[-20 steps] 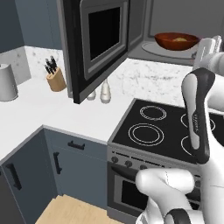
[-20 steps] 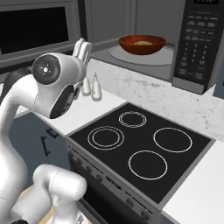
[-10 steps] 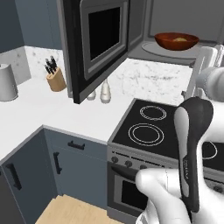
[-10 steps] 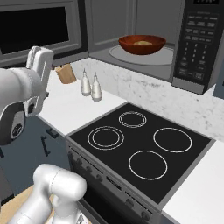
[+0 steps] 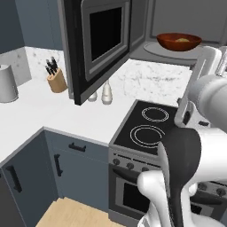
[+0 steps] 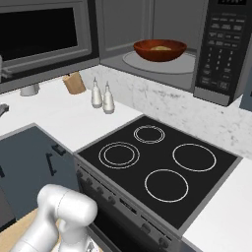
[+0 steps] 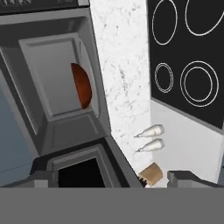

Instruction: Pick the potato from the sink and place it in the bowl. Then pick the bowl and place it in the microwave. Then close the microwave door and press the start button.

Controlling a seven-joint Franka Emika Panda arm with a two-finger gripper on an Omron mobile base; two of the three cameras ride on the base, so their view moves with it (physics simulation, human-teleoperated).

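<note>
- I see the round, glossy reddish-brown bowl (image 6: 160, 49) standing on the round glass turntable (image 6: 158, 63) inside the wide black built-in microwave (image 6: 221, 54) with its grey interior.
- A small yellowish-brown potato (image 6: 160, 48) lies inside that bowl; from the left base view it shows as a pale lump (image 5: 181, 40) above the bowl's rim.
- The large black-framed microwave door (image 5: 99, 42) with its dark glass window stands swung wide open, out over the white counter (image 5: 53, 115).
- The dark button panel (image 6: 221, 34) sits at the right side of the microwave cavity in the right base view.
- My gripper (image 7: 111, 177) has its jaws spread wide and holds nothing; its two dark finger tips (image 7: 181, 177) frame the open door's edge in the hand view.
- In the hand view the bowl (image 7: 82, 85) appears edge-on within the cavity.
- Two pale salt and pepper shakers (image 6: 102, 94) stand side by side on the counter near the marbled backsplash, just beside the black four-ring glass cooktop (image 6: 157, 167).
- A tan wooden knife block (image 5: 56, 80) stands further along the counter, near a grey cylindrical canister (image 5: 6, 84).
</note>
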